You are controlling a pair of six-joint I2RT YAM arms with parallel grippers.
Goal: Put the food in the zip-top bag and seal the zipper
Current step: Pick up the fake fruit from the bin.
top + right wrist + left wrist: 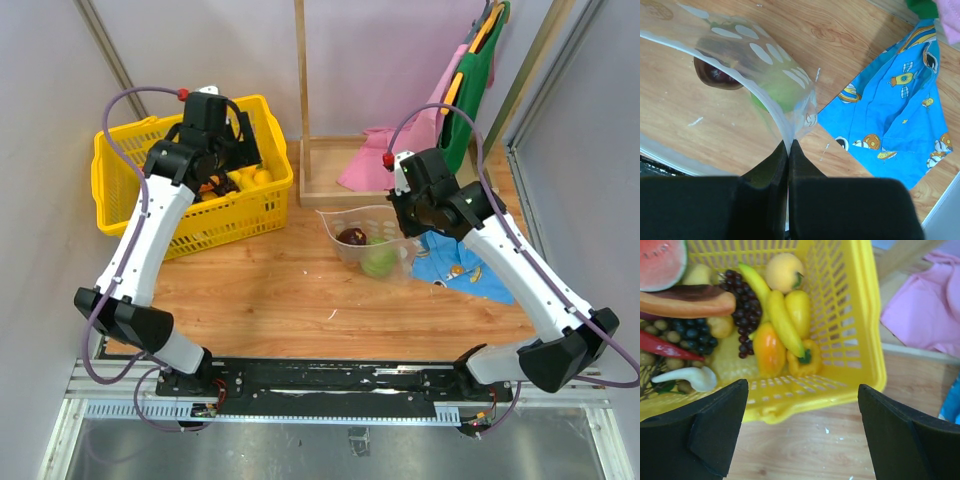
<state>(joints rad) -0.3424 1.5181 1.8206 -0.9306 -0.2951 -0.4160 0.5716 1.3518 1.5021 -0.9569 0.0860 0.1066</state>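
Note:
The clear dotted zip-top bag (366, 232) lies open in the middle of the table, holding a green round fruit (379, 263) and a dark purple piece (351, 237). My right gripper (789, 144) is shut on the bag's mouth edge, on its white zipper strip (760, 92), and holds it up. The green fruit (782, 92) and purple piece (715, 77) show through the plastic. My left gripper (802, 390) is open and empty, above the near rim of the yellow basket (860, 340). Inside lie a banana (782, 322), a yellow-orange pepper (802, 357) and an orange fruit (769, 349).
The basket (120, 190) also holds watermelon, grapes, chilli and other toy food. A blue patterned cloth (462, 262) lies right of the bag. A pink cloth (375, 165) and a wooden frame (320, 170) stand behind. Walls close both sides.

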